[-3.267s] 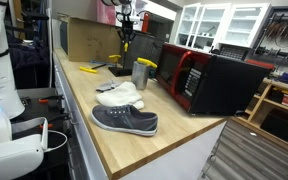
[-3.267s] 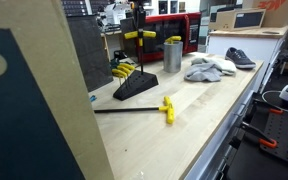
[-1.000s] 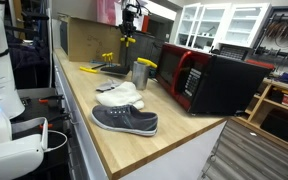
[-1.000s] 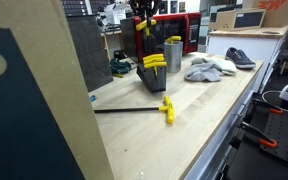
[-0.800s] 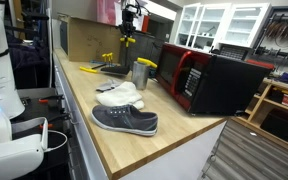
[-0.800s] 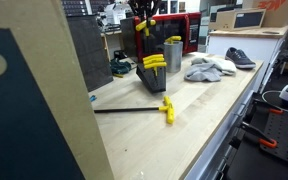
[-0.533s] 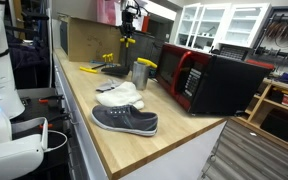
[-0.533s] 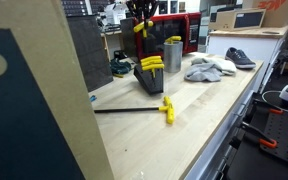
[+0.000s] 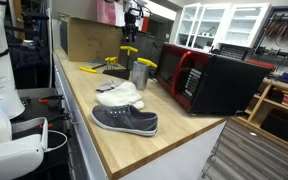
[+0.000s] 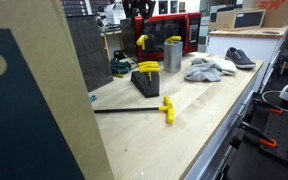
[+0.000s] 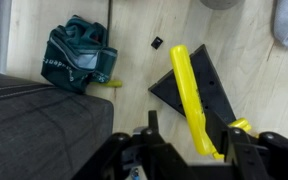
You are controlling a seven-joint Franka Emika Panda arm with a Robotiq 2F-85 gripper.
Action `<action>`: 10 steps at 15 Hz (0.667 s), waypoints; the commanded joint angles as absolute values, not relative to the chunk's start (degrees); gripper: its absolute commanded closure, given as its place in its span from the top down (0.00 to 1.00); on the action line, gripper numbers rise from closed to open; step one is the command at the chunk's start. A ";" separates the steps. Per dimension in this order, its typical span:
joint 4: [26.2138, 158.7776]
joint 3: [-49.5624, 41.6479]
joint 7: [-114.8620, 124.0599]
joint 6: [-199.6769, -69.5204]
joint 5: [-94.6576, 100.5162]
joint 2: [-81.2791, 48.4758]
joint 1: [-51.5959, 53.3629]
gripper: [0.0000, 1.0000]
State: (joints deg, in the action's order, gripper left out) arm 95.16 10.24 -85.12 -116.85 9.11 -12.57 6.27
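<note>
Though spread wide and pinching nothing, hangs as gripper (image 11: 189, 152) straight above yellow handle (image 11: 189, 90) of black wedge (image 11: 219, 95), long axis running between fingers.

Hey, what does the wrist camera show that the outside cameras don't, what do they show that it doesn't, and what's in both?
Only the wrist view shows a small black chip. Only the exterior views show a grey shoe and a red-fronted microwave. Both share the black tool with a yellow handle, the crumpled green cloth, a grey cloth and a metal cup.
</note>
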 commanded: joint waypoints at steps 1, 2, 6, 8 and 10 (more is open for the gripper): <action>94.29 9.63 -89.75 -118.29 5.03 -10.95 4.08 0.87; 93.72 9.05 -86.25 -117.37 3.74 -10.61 3.61 0.94; 92.25 6.38 -73.28 -114.42 0.24 -10.42 2.16 1.00; 92.28 5.27 -68.40 -113.93 -0.57 -10.77 1.63 1.00; 92.43 4.77 -62.62 -113.12 -0.88 -11.35 1.70 1.00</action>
